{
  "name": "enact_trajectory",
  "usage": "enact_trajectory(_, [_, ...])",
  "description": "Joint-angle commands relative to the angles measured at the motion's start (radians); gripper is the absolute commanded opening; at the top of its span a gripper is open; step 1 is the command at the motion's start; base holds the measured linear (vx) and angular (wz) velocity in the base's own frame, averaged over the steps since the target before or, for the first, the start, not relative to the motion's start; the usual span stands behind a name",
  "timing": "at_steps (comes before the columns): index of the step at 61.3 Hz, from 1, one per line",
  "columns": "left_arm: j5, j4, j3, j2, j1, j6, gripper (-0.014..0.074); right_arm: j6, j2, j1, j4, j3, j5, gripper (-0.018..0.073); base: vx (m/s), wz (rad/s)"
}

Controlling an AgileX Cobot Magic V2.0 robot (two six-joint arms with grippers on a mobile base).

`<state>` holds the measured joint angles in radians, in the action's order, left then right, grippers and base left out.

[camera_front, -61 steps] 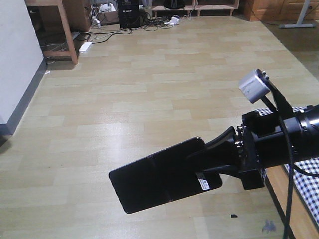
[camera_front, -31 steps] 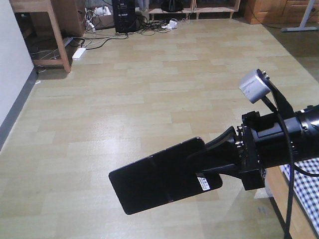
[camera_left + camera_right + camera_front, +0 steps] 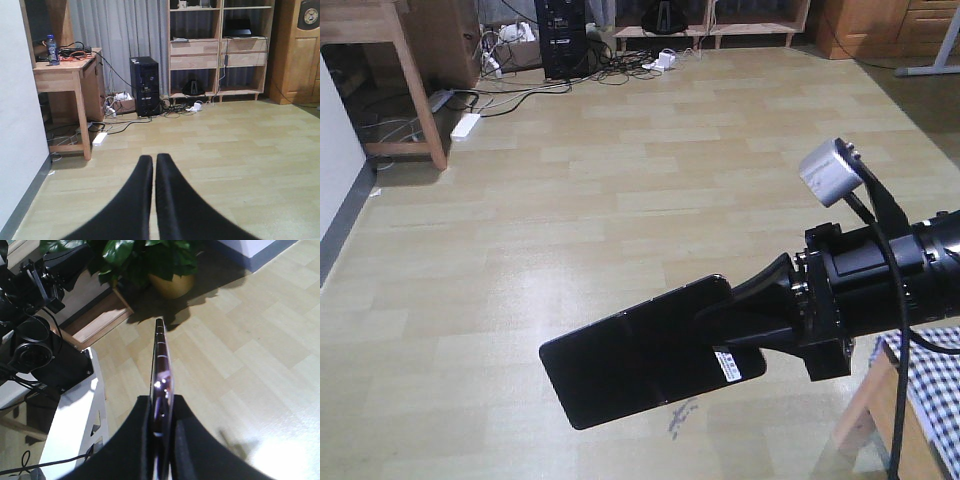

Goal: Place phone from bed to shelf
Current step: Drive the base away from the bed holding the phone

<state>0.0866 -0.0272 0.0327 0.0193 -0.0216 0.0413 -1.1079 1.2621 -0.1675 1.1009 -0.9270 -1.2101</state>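
Nearest to the cameras, the right gripper [image 3: 745,318] had its jaws clamped on one short end of the phone [image 3: 630,355]. The rest of the phone stuck out freely to the left, with its white sticker near the jaws. In the right wrist view the phone [image 3: 161,360] was seen on its thin edge, sitting straight between the two black fingers [image 3: 142,435]. It hung in the air above the floor [image 3: 570,200] and touched nothing else. Only a corner of the bed [image 3: 925,350] showed, low on the right, beside the arm and apart from the phone.

The left gripper [image 3: 153,162] was high over the floor with its jaws together and nothing between them.

Far across the room, the shelf [image 3: 220,55] stood against the back wall, with a computer tower [image 3: 145,85] and loose cables [image 3: 125,125] just beside it on the floor.

I judged that the picking up was done and the task was in its carrying part. What was left was to cross the open floor, bring the phone to a board of the shelf, lay it flat there and open the jaws.
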Motion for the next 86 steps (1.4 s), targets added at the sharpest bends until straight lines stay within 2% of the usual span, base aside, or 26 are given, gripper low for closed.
enact_trajectory(1, [-0.071,-0.010,-0.025,0.006,0.005,-0.009,0.0001,-0.006,-0.026,0.001,0.081,-0.024,-0.078,-0.0002,0.36,-0.01])
enact_trajectory(86, [-0.071,-0.010,-0.025,0.006,0.005,-0.009,0.0001,-0.006,-0.026,0.001,0.081,-0.024,-0.078,-0.0002,0.36,-0.06])
